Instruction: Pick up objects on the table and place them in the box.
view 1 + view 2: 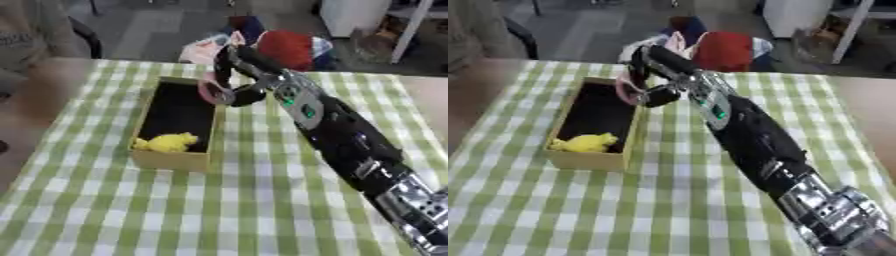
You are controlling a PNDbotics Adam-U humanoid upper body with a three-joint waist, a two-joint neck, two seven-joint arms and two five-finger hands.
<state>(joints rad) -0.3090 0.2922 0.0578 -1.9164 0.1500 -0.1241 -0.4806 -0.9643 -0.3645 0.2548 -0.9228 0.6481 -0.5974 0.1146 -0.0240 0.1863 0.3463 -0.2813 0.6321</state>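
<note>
Right robot hand [234, 75] grasps a pink object [210, 91] over the box [171, 159] — no writing legible.

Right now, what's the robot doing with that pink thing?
The robot's right hand is curled round a pink thing, holding it over the far right edge of the box. A yellow toy already lies at the box's near end. The left hand isn't in view.

Right arm outstretched, right hand [234, 80] with fingers curled around something pink.
</note>
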